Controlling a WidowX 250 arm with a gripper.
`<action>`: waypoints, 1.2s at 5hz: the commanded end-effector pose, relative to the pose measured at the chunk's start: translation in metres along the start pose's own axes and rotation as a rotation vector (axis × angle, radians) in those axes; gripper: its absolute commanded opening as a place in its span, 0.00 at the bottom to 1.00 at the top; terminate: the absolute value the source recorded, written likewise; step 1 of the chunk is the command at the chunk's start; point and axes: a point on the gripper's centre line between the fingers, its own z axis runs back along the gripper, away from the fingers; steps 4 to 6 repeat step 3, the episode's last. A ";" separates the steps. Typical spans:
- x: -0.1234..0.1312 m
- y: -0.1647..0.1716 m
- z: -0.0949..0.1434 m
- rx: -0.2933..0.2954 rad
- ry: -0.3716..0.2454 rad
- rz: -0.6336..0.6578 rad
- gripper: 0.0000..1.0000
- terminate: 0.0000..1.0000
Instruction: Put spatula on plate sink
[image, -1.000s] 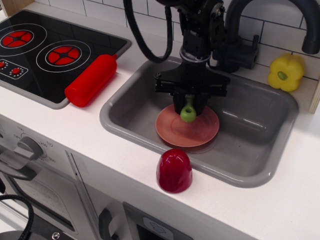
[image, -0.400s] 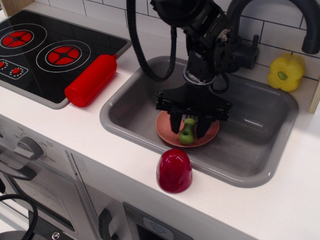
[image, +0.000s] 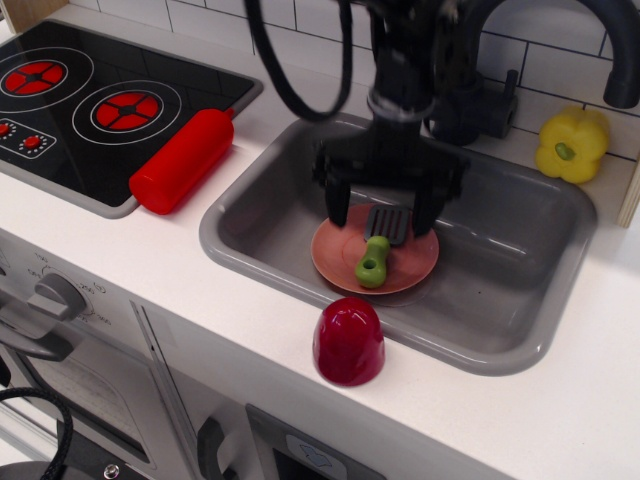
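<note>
One spatula (image: 377, 246), one pink plate (image: 340, 262), one grey sink (image: 520, 250). One dark red cup (image: 348, 340), one red cylinder (image: 182, 160), one yellow pepper (image: 571, 144). One faucet (image: 600, 40), one gripper (image: 384, 210), and two red burners (image: 128, 110) on one stove (image: 190, 90).

The sink (image: 520, 330) looks like smooth grey plastic with a soft sheen. The plate (image: 335, 255) is matt salmon plastic. The spatula (image: 378, 248) has a dull grey slotted blade and a smooth lime-green plastic handle. The hand (image: 384, 212) is matt black, apparently plastic or metal. The dark red cup (image: 348, 340) is glossy. The table (image: 150, 250) is smooth, white, faintly shiny. The red cylinder (image: 182, 160) is semi-gloss plastic.
</note>
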 end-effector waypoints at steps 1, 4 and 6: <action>0.013 -0.007 0.067 -0.063 -0.081 -0.039 1.00 0.00; 0.013 -0.007 0.067 -0.063 -0.081 -0.039 1.00 1.00; 0.013 -0.007 0.067 -0.063 -0.081 -0.039 1.00 1.00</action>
